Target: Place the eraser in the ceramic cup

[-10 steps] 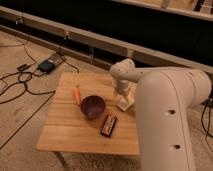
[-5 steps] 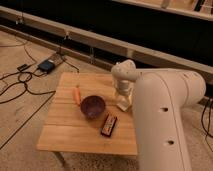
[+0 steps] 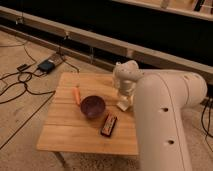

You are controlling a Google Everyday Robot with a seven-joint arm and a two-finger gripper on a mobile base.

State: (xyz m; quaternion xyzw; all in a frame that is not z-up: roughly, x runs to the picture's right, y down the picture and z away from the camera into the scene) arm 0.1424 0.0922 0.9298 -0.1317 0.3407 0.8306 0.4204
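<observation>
Gripper (image 3: 123, 98) hangs low at table (image 3: 65, 135) right edge, just right of bowl (image 3: 93, 106), part open; eraser not made out (pale blob (image 3: 122, 106) beneath gripper may be it or cup); likely light, firm, grippy, so pinch across narrow sides.
</observation>
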